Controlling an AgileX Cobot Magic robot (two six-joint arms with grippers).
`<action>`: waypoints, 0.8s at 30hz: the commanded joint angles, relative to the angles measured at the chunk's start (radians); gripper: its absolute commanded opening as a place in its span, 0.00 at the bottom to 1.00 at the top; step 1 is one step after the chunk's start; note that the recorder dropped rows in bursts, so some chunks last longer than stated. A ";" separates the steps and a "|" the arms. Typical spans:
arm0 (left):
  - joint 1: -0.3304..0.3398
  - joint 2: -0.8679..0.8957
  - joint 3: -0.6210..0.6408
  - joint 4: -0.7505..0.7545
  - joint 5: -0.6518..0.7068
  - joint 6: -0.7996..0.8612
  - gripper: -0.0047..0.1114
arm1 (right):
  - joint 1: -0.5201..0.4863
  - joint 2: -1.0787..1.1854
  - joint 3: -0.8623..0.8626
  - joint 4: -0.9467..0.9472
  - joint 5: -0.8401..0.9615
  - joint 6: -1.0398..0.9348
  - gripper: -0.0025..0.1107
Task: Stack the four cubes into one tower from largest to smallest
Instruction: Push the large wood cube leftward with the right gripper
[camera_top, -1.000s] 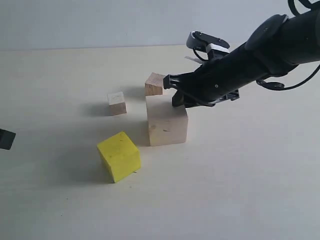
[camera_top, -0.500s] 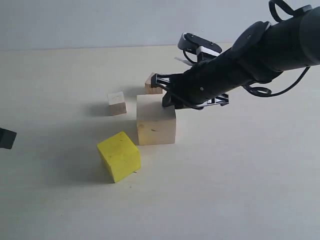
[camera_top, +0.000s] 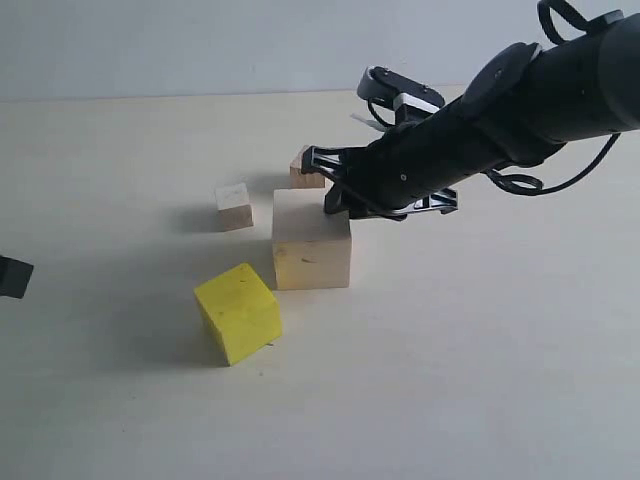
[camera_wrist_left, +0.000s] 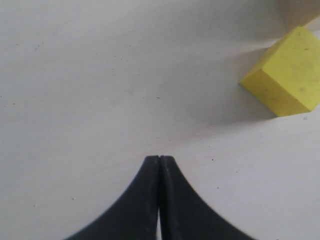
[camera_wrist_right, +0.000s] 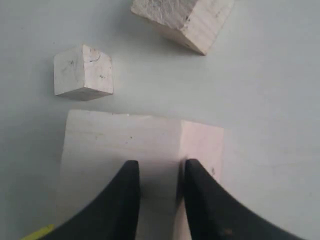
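Note:
The large pale wood cube (camera_top: 312, 240) (camera_wrist_right: 125, 145) stands on the table near the middle. My right gripper (camera_top: 335, 200) (camera_wrist_right: 160, 167) rests at its upper right edge, jaws a little apart and open, holding nothing. The yellow cube (camera_top: 238, 312) (camera_wrist_left: 287, 72) lies in front and to the left of the large one. One small wood cube (camera_top: 233, 206) (camera_wrist_right: 82, 72) sits to the left. The other small cube (camera_top: 305, 170) (camera_wrist_right: 185, 20) sits just behind, partly hidden by the right gripper. My left gripper (camera_wrist_left: 160, 157) (camera_top: 10, 277) hovers shut over bare table at the far left edge.
The pale table (camera_top: 480, 380) stretches around the cubes. The black right arm (camera_top: 520, 110) reaches in from the upper right, above the table behind the large cube.
The right gripper and the large wood cube have shifted left together, closer to the yellow cube, and have held still for the last half second. The left gripper has not moved.

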 joint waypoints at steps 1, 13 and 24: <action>-0.006 0.002 0.006 -0.010 -0.008 -0.001 0.04 | 0.010 0.023 0.011 -0.020 0.063 0.009 0.29; -0.006 0.002 0.006 -0.010 -0.008 -0.001 0.04 | 0.010 0.007 0.011 -0.027 0.065 0.025 0.29; -0.006 0.002 0.006 -0.010 -0.008 -0.001 0.04 | 0.010 -0.183 0.011 -0.355 0.069 0.212 0.29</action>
